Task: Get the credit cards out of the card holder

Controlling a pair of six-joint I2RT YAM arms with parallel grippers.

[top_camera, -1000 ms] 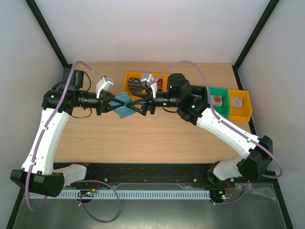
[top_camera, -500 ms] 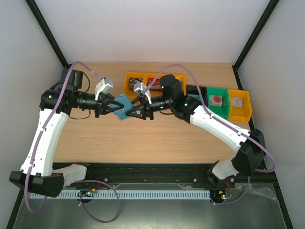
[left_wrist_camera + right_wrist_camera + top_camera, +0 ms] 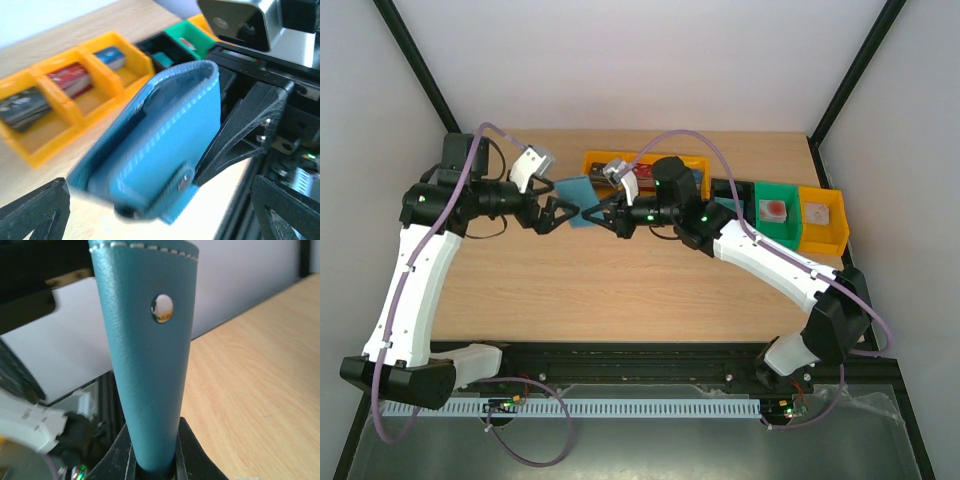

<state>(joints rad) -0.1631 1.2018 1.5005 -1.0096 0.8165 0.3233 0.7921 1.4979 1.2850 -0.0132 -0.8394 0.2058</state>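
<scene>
Holding the holder [image 3: 576, 189] clear of the tabletop [image 3: 620, 290], clamped by its lower edge in the right gripper [image 3: 591, 211], with the left gripper [image 3: 557, 212] spread wide and empty just beside it. No cards showing at its mouth; probably tucked inside. Likely soft leather around thin, stiff, slick cards, so best pinched at a card edge near the mouth, not across the pocket.

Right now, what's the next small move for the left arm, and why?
Probably ease the left gripper back, still open, clear of the free edge of the card holder. The right gripper is shut on its other end, holding it up. The left gripper is open with the holder just ahead of it. No credit cards show yet, so it likely needs opening first.
</scene>
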